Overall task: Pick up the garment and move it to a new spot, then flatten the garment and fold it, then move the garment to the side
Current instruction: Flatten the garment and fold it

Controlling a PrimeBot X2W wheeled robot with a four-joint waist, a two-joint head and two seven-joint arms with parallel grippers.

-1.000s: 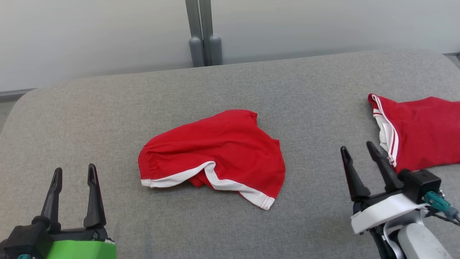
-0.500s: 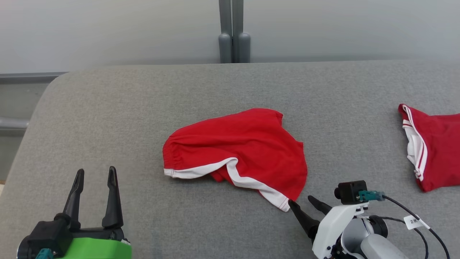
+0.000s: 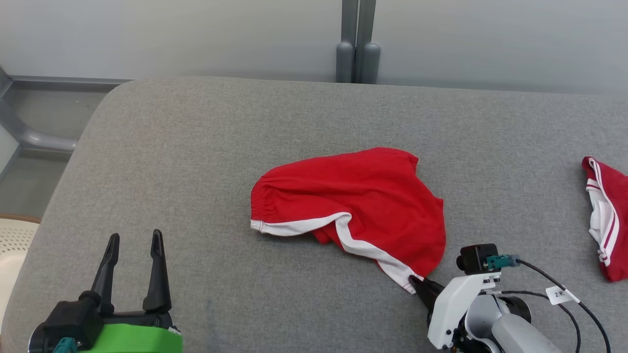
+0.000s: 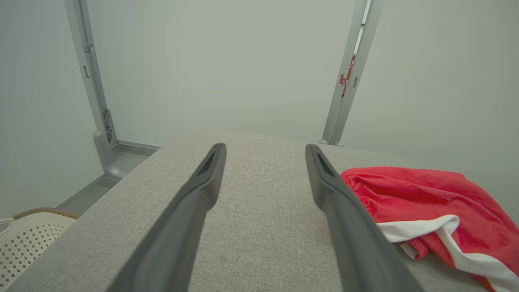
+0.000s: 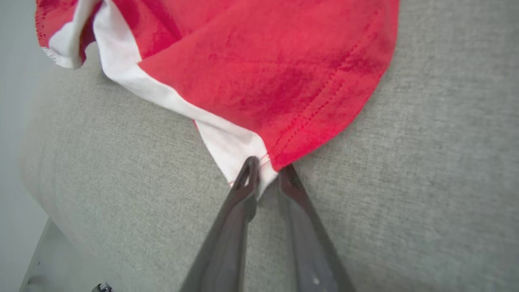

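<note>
The garment [image 3: 363, 196] is a pair of red shorts with white trim, lying crumpled in the middle of the grey padded surface [image 3: 196, 147]. My right gripper [image 3: 416, 280] reaches its near right corner. In the right wrist view the two fingers of the right gripper [image 5: 265, 170] pinch the white hem corner of the garment [image 5: 263, 61], with the cloth between the tips. My left gripper [image 3: 135, 234] stands open at the lower left, apart from the cloth. In the left wrist view the left gripper [image 4: 265, 148] holds nothing, and the garment [image 4: 425, 190] lies to its right.
Another red and white piece of clothing [image 3: 606, 220] lies at the right edge of the surface. A pale perforated basket [image 3: 12, 245] sits off the left edge. A grey post [image 3: 357, 49] stands behind the surface against the wall.
The head camera has turned, shifting the whole picture. My right gripper has come down from the right side to the garment's near corner and closed on it. The left gripper has stayed open.
</note>
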